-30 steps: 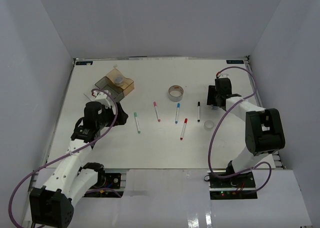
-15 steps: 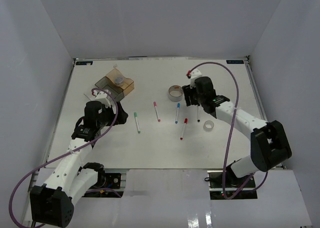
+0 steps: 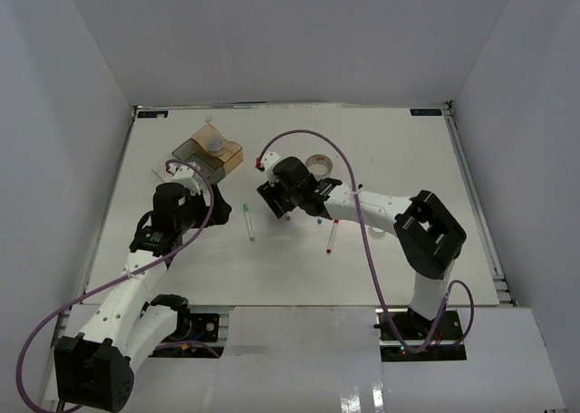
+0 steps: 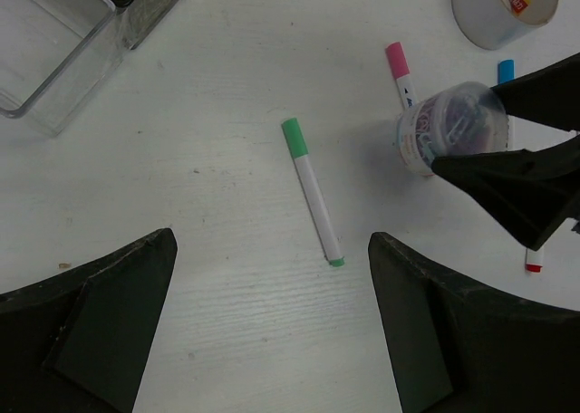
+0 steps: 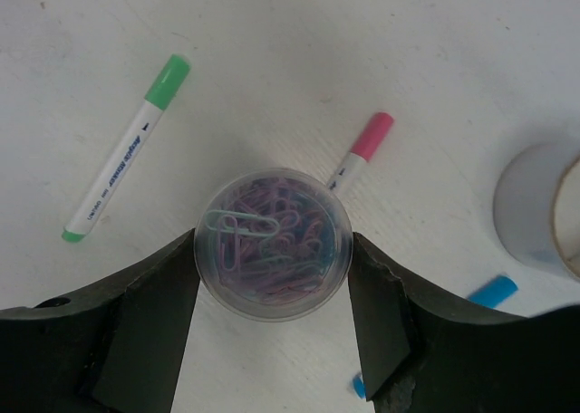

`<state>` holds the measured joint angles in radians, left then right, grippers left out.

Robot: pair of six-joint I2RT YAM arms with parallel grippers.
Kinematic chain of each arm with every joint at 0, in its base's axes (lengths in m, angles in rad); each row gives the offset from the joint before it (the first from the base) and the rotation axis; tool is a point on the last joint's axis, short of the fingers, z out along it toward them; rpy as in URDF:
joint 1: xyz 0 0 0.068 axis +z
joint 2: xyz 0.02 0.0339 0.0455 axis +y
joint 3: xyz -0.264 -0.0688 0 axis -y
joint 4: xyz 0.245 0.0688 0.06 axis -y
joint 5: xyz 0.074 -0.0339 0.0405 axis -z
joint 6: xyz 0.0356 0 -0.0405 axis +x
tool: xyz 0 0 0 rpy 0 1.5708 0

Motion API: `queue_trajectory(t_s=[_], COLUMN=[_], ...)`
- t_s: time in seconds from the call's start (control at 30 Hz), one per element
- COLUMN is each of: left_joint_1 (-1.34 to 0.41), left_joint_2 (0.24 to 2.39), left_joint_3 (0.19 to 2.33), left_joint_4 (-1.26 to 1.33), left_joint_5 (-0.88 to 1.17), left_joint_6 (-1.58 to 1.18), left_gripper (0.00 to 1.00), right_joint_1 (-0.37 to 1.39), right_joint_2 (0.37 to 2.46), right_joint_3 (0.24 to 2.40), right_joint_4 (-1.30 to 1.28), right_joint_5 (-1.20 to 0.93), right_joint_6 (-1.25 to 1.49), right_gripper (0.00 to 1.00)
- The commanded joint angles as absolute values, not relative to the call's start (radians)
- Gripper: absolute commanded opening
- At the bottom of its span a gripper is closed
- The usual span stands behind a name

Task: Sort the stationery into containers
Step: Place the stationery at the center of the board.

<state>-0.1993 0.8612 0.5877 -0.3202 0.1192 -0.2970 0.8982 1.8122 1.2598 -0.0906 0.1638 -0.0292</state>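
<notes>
My right gripper (image 5: 272,250) is shut on a small round clear tub of coloured paper clips (image 5: 272,243). It holds the tub above the table, over the pink-capped marker (image 5: 360,150) and right of the green-capped marker (image 5: 127,172). From above, the right gripper (image 3: 276,198) is at mid-table and the green marker (image 3: 248,223) lies to its left. The left wrist view shows the tub (image 4: 450,125) and the green marker (image 4: 312,192). My left gripper (image 4: 272,241) is open and empty over bare table. The joined boxes (image 3: 207,164) stand at the back left, with another round tub (image 3: 215,144) inside.
The silvery tape ring (image 3: 319,164) stands just behind the right gripper. The red-capped marker (image 3: 332,235) lies below the right forearm. A blue cap (image 5: 494,291) shows by the right finger. A clear box wall (image 4: 63,69) is at the left wrist view's top left.
My right arm has swung from the far right edge leftward across the markers to mid-table. The left arm has not moved.
</notes>
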Motion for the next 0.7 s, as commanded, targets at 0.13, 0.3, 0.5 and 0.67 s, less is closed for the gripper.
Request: queue_trajectory(t_s=[0.13, 0.3, 0.5, 0.67], left_joint_1=[-0.201, -0.202, -0.202, -0.202], left_joint_2=[0.862, 0.865, 0.87, 0.861], left_joint_3=[0.598, 0.598, 0.597, 0.597], left_joint_4=[-0.31, -0.308, -0.31, -0.311], left_joint_5=[0.107, 0.109, 0.107, 0.115], left_joint_6=[-0.298, -0.298, -0.298, -0.302], left_gripper=[0.98, 0.98, 0.98, 0.98], right_joint_1=[0.966, 0.976, 0.983, 0.992], right_joint_2=[1.899, 1.93, 1.951, 1.915], right_joint_3=[1.385, 1.385, 1.379, 1.378], right_joint_4=[-0.086, -0.092, -0.095, -0.113], right_joint_5=[0.17, 0.17, 0.17, 0.175], right_joint_6=[-0.014, -0.008, -0.008, -0.008], right_gripper=[0.52, 0.59, 0.7, 0.82])
